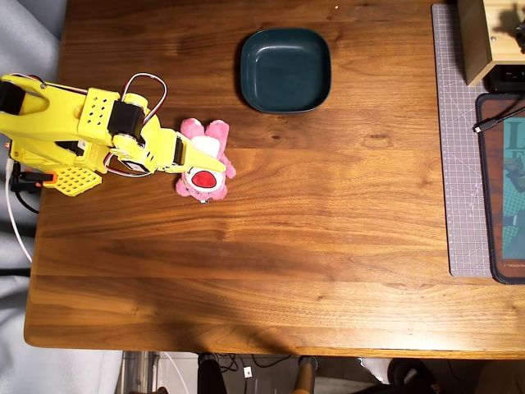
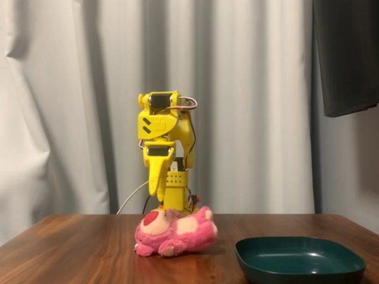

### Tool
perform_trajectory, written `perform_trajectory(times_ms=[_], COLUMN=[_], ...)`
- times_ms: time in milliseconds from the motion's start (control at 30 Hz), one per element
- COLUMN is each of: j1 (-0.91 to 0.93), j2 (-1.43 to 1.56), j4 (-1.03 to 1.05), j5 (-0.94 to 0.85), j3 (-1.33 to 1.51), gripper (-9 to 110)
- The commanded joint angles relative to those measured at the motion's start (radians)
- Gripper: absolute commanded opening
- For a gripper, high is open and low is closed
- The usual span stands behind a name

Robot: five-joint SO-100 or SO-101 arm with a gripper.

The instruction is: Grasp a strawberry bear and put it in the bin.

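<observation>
Item: gripper [image 1: 215,162], yellow, poised directly over the strawberry bear [image 1: 203,182]; we cannot tell whether its fingers are apart or together.

Item: strawberry bear, on the wooden table [image 1: 271,263] under the fingertips, lying on its back, face up. In the overhead view we judge its long axis nearly vertical, head at the bottom, legs at the top.

Item: bin [image 1: 285,69], empty, beyond the fingertips, upper right.

Risk: we judge a closure on the soft rounded head may slip, or press the plush aside.
</observation>
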Motion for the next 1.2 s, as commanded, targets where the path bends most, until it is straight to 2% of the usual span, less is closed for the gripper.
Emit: perform_trajectory(times_ms=[0, 733, 1167], j1=[0.008, 0.089, 0.087], j2=[-0.008, -0.124, -0.129], j4=[-0.017, -0.072, -0.242], j5=[0.0, -0.009, -0.008], j3=[-0.035, 0.063, 0.186], gripper=[51, 55, 56])
